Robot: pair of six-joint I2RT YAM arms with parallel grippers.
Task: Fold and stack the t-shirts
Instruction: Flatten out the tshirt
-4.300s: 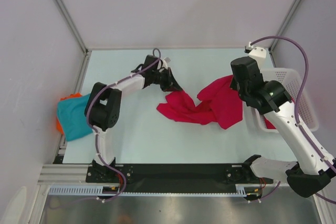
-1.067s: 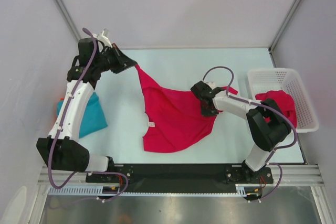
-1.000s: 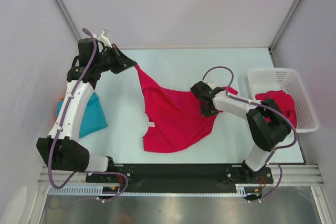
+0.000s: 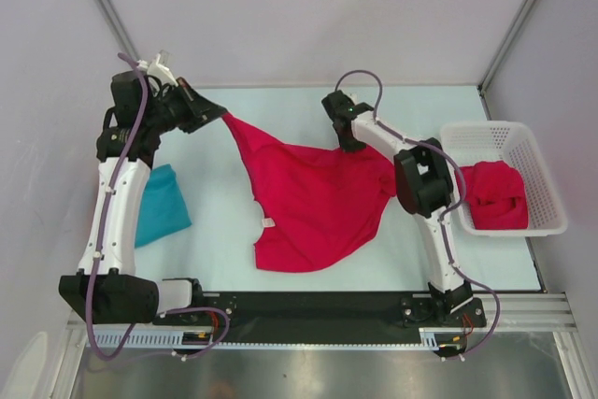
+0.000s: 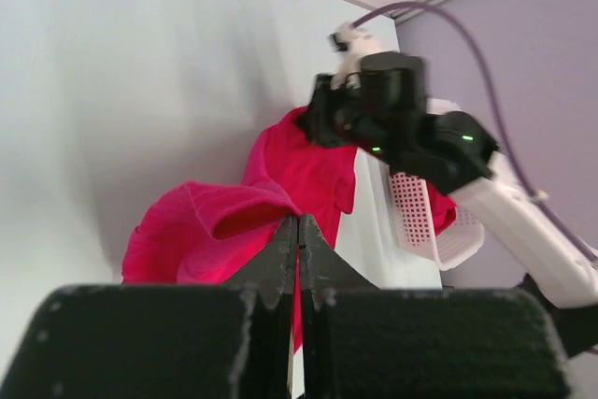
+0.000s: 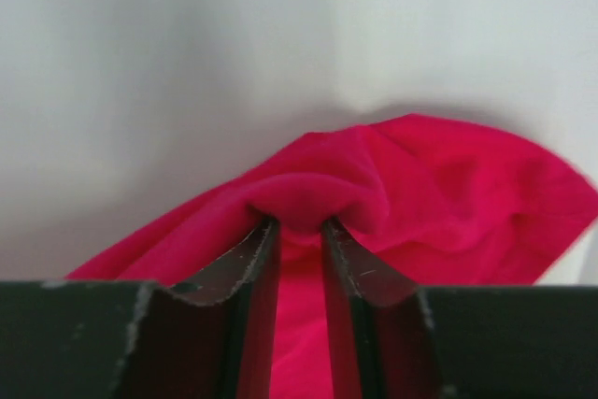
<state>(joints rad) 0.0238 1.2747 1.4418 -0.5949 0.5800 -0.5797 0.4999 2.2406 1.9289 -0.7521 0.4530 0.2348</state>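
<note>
**A:** 3 t-shirts are in view, and only 1 is being worked. The spread crimson t-shirt [image 4: 313, 203] lies mid-table. Its far-left corner is drawn up off the table [image 4: 299, 105] by the left gripper [image 4: 213, 119], which is clenched tight on that corner.

**B:** And the right gripper [image 4: 351, 144]?

**A:** It sits at the shirt's far edge. Its wrist view shows a fold of crimson cloth between fingers [image 6: 254, 254] that stand slightly apart. Whether they pinch it or have let go, I cannot tell.

**B:** The other 2?

**A:** The teal t-shirt [image 4: 161, 207] lies at the left edge, beside the left arm. The second crimson t-shirt [image 4: 493, 195] is bunched in the white basket [image 4: 486, 126] on the right.

**B:** What could go wrong?

**A:** If the right side has no hold while the left pulls, the cloth would likely slide left and bunch instead of flattening. The near hem lies skewed, so a fold from here could come out crooked. A hard pull might also slip the corner out of the left jaws.
</note>
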